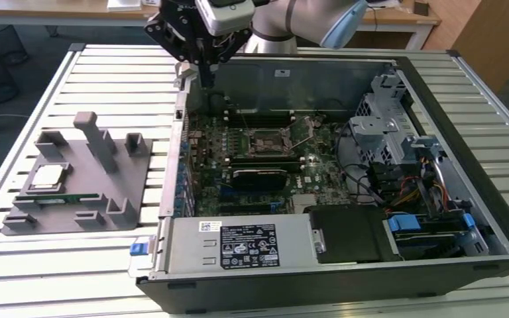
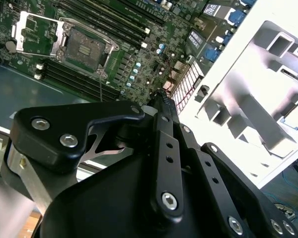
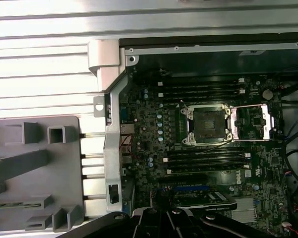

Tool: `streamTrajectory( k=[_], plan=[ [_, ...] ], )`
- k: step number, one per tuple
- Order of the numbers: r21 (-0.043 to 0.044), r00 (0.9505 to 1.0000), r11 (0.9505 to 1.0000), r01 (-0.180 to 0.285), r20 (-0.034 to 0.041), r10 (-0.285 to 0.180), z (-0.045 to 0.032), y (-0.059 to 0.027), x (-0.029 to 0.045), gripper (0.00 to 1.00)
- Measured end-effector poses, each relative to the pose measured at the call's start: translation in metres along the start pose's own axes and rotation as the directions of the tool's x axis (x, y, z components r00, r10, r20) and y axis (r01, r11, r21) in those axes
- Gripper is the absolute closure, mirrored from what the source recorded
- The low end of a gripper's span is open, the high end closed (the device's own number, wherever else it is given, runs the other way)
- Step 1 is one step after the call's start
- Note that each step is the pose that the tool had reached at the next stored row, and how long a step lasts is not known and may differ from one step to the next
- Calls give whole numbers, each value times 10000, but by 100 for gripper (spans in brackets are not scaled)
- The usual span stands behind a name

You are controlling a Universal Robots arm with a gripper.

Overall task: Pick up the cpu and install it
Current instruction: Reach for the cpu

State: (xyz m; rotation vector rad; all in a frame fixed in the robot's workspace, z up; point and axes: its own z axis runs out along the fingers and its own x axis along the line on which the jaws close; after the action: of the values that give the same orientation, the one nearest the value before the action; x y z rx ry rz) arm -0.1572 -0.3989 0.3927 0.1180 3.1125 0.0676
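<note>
No readable text: fine print on the black label [image 1: 248, 246] and white sticker [image 1: 206, 226] illegible.

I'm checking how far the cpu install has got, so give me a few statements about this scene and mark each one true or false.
1. The cpu lies on the gray fixture outside the computer case. True.
2. The gripper is holding the cpu. False: it hangs over the case's far edge with nothing in it, and the cpu is on the fixture.
3. The socket on the motherboard is open and empty. True.
4. The computer case is closed by a side panel. False: the case is open, and the motherboard shows in the exterior view and both wrist views.
5. A green memory stick lies on the fixture beside the cpu. True.
</note>
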Motion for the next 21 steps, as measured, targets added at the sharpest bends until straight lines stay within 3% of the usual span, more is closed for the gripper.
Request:
streamTrajectory(
  k=[21],
  plan=[
    [0, 10000, 10000, 0, 0, 0, 0, -3, 41, 89]
  ],
)
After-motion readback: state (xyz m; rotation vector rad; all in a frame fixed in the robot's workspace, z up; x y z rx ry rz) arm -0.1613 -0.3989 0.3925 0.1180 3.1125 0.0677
